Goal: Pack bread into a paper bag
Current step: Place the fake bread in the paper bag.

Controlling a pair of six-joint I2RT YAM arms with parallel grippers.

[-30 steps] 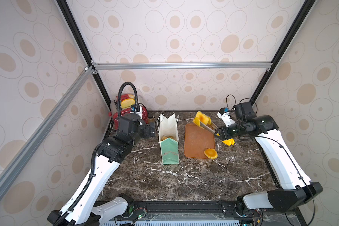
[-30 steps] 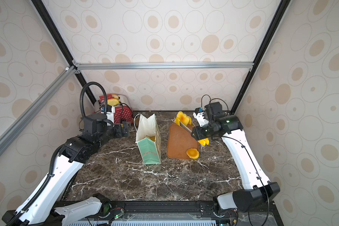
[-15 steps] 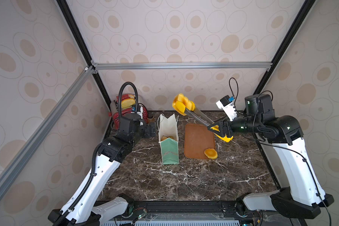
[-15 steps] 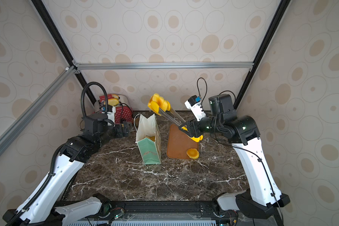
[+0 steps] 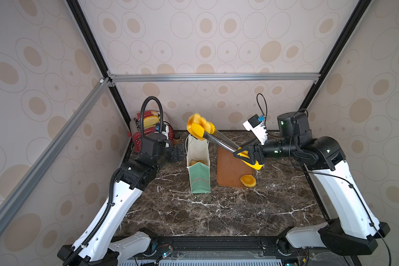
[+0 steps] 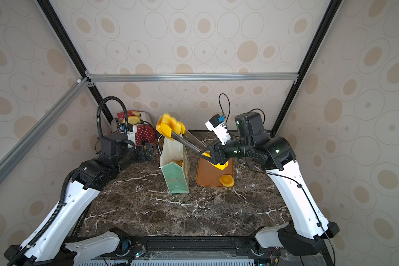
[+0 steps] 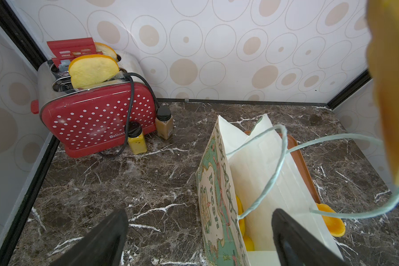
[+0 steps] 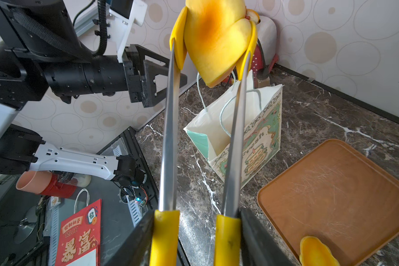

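The right gripper [image 5: 248, 155] pinches yellow-handled metal tongs [image 5: 219, 140], whose tips clamp a blocky golden-yellow loaf [image 5: 199, 123] above the open mint-green paper bag [image 5: 199, 177]. Its forearm lies level, elbow raised. The left gripper [image 5: 179, 153] gapes wide just beside the bag.

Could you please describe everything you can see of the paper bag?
The paper bag is mint green outside and white inside, with pale string handles and a sandwich drawing with the word "Fresh" on its broad face. It stands upright and open on the marble table, beside the brown board, with yellow buns at its bottom. The open left claw sits close beside it; contact cannot be told.
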